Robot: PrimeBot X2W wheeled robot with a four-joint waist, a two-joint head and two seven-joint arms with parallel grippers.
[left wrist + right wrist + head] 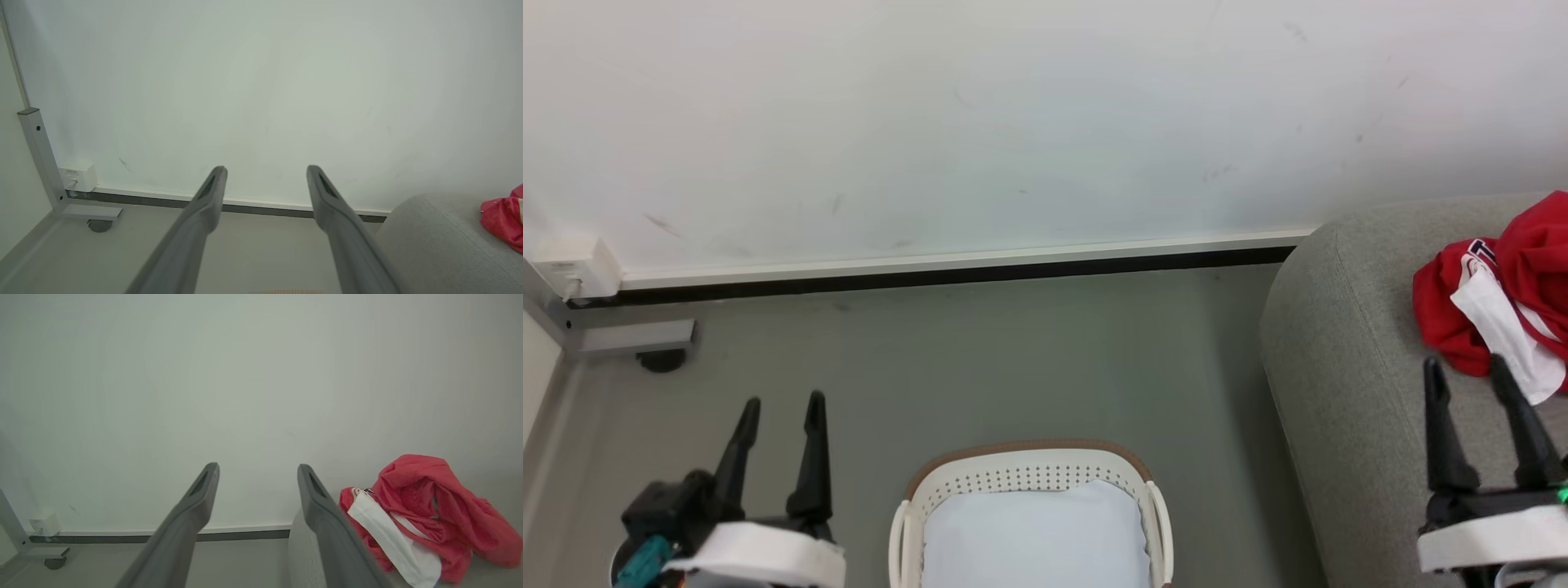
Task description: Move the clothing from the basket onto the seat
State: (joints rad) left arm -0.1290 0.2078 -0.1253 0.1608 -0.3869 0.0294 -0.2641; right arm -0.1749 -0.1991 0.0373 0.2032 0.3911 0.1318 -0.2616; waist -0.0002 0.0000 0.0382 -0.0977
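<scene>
The red clothing [1503, 294] with white panels lies crumpled on the grey seat [1347, 376] at the right; it shows too in the right wrist view as the clothing [425, 514] and at the edge of the left wrist view as the clothing [504, 216] on the seat [441, 237]. The cream basket [1033, 490] with a brown rim stands on the floor at bottom centre, with just a pale flat lining inside. My left gripper [780, 408] is open above the floor, left of the basket. My right gripper [1470, 371] is open over the seat, just short of the clothing.
A white wall with a dark baseboard [931, 273] runs across the back. A metal frame leg with a caster [658, 355] and a white socket box [576, 269] stand at the far left. Grey floor [1013, 351] lies between basket and wall.
</scene>
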